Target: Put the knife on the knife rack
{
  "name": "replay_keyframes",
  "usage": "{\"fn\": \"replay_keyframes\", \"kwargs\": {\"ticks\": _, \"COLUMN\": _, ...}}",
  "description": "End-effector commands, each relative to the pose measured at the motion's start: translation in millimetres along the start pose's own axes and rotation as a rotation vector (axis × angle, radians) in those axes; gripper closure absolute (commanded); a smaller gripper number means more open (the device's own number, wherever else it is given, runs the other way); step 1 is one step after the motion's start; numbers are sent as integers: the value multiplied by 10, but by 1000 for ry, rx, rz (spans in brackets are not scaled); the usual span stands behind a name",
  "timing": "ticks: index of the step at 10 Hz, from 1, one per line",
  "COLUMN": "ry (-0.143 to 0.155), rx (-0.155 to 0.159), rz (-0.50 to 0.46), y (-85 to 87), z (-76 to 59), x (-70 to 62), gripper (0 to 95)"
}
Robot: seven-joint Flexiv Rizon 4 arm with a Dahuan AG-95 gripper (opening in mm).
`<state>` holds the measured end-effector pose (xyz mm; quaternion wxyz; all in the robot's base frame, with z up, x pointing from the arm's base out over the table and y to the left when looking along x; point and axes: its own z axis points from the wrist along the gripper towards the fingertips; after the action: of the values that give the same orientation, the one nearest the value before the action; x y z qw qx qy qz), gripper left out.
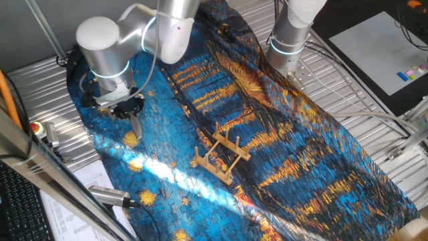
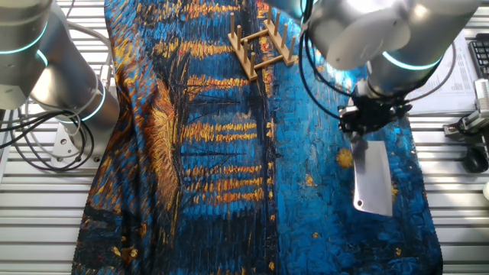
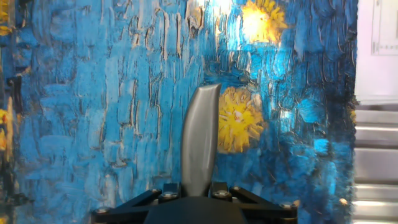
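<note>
My gripper (image 1: 127, 109) is shut on the handle of the knife (image 2: 372, 177), a cleaver with a broad dull-grey blade that hangs below the fingers, above the blue painted cloth. In the hand view the knife (image 3: 199, 140) shows edge-on as a narrow grey strip rising from between the black fingers (image 3: 168, 191). In one fixed view the blade (image 1: 136, 124) is thin and points down. The knife rack (image 1: 221, 157), light-brown wood with upright pegs, stands on the cloth well to the right of the gripper. It also shows in the other fixed view (image 2: 262, 46), at the far top.
A second arm's base (image 1: 289, 47) stands at the back, seen at the left (image 2: 46, 76) in the other fixed view. A red button (image 1: 37, 127), papers and a grey tool (image 1: 110, 195) lie at the cloth's edge. Metal table slats surround the cloth.
</note>
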<state>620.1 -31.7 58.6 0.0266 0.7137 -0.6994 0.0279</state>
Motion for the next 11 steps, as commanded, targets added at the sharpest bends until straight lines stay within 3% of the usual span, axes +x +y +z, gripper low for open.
{"fn": "replay_keyframes", "kwargs": {"ticks": 1, "ry": 3, "rx": -13, "rz": 23, "y": 24, "z": -151, "x": -95, "gripper": 950}}
{"fn": "replay_keyframes", "kwargs": {"ticks": 6, "ry": 6, "rx": -31, "rz": 58, "y": 62, "z": -373, "x": -294, "gripper": 950}}
{"fn": "replay_keyframes", "kwargs": {"ticks": 11, "ry": 9, "rx": -46, "rz": 92, "y": 118, "z": -471, "x": -458, "gripper": 950}}
